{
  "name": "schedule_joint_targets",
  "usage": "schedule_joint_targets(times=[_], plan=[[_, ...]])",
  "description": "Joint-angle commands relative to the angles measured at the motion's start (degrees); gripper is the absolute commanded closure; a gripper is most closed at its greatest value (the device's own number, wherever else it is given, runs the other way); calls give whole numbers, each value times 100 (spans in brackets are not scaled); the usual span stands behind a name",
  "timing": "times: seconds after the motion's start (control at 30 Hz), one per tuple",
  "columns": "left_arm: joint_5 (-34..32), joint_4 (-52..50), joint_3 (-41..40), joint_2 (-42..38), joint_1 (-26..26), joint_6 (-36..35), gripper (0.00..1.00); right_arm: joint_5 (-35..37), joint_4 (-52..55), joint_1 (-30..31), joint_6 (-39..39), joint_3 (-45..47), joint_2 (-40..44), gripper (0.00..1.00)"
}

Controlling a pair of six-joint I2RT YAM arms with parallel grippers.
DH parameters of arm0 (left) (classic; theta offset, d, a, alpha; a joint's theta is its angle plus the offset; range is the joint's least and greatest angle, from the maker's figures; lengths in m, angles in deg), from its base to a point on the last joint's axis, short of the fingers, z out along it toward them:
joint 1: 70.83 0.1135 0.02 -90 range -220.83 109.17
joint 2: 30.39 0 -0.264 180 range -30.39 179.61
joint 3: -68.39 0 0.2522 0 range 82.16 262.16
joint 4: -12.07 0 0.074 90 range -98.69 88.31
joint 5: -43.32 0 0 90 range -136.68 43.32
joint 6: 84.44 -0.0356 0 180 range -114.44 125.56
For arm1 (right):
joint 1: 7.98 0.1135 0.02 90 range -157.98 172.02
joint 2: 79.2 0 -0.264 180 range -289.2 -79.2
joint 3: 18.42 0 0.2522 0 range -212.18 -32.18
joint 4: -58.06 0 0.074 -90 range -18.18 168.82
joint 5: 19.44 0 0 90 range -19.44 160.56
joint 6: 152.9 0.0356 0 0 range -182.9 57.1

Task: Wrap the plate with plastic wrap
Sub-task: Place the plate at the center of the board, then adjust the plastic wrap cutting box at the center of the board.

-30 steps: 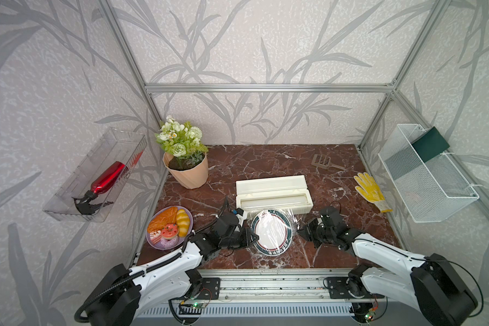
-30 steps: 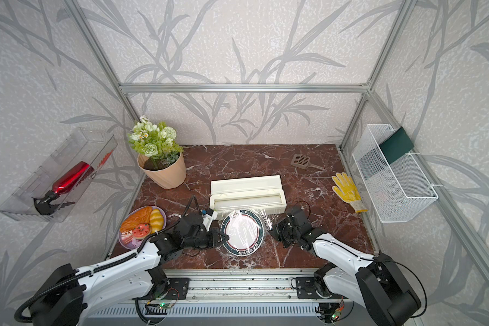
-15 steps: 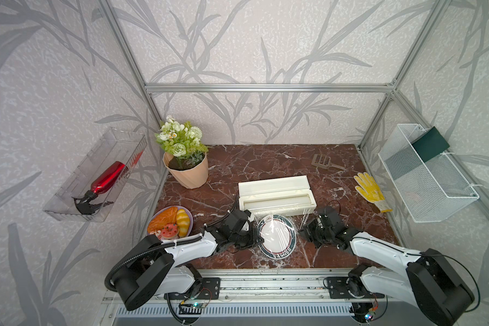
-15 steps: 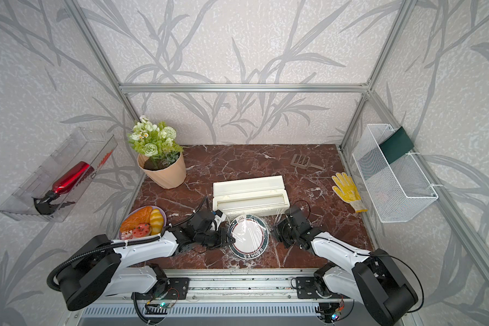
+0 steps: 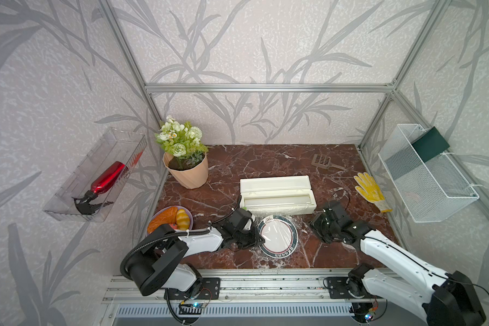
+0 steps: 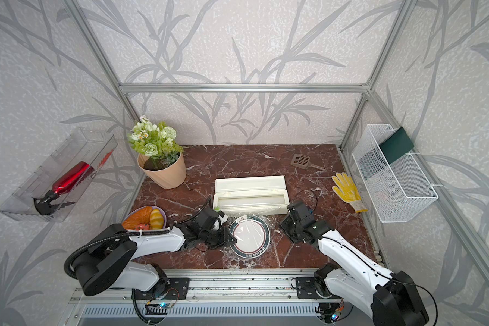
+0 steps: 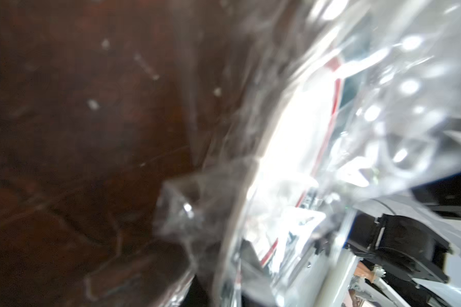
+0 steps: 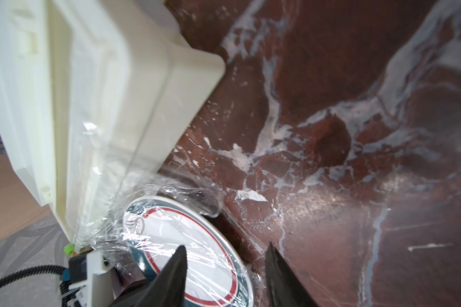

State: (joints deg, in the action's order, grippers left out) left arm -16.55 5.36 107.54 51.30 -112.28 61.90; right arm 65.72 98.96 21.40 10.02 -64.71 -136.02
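Note:
The plate [image 5: 278,236] [image 6: 250,236], green-rimmed with a red ring, lies flat near the table's front edge. Crinkly plastic wrap [image 8: 155,239] [image 7: 383,106] covers it and runs up to the dispenser's front. My left gripper [image 5: 259,240] sits at the plate's left rim, buried in film. Its wrist view is blurred and veiled, so its jaws are unreadable. My right gripper [image 8: 226,247] [image 5: 312,227] is open at the right rim. Its two dark fingertips [image 8: 181,249] hover just beyond the plate's edge [image 8: 232,265] without gripping anything.
The cream dispenser box [image 5: 275,194] stands just behind the plate. A purple plate of pastries [image 5: 170,220] lies front left, a flower pot [image 5: 187,169] back left. A yellow glove [image 5: 370,190] and brown scoop [image 5: 323,162] lie at right. A wire basket [image 5: 426,180] hangs on the right wall.
My right gripper has opened and let go of the wrap. The plate has slid slightly right and toward the front. My left arm's elbow has risen while its gripper stays at the left rim.

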Motion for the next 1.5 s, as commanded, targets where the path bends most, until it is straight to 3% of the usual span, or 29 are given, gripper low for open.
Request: schedule_joint_targets(times=[0.0,0.23,0.57,0.77,0.87,1.03,1.23,1.37,1.47], plan=[[-525,-948,-36,-112,42,-102,76,482,870,-18,-1004,-396,32,51],[-608,-1332,-10,-436,41,-175,61,-513,508,34,-2498,-905,-551,52],[-1355,-3340,755,-2010,45,-642,37,-394,801,688,-3685,-1798,-1239,51],[-2149,-3672,1179,-2438,130,-1014,47,-559,74,932,-3747,-1722,-1820,62],[-2085,-3314,1432,-1922,250,-1131,58,-132,-32,931,-3777,-1775,-2029,68],[-2308,-3187,2053,-951,540,-1301,66,215,-165,772,-3863,-1835,-2010,69],[-2358,-3333,2564,-386,836,-1512,69,143,-43,341,-4177,-2065,-1919,68],[-2731,-3956,2920,-665,1002,-1719,69,184,443,720,-4885,-2838,-2131,59],[-2789,-3942,2796,-1005,1423,-1775,63,312,1130,836,-5048,-3598,-2623,58]])
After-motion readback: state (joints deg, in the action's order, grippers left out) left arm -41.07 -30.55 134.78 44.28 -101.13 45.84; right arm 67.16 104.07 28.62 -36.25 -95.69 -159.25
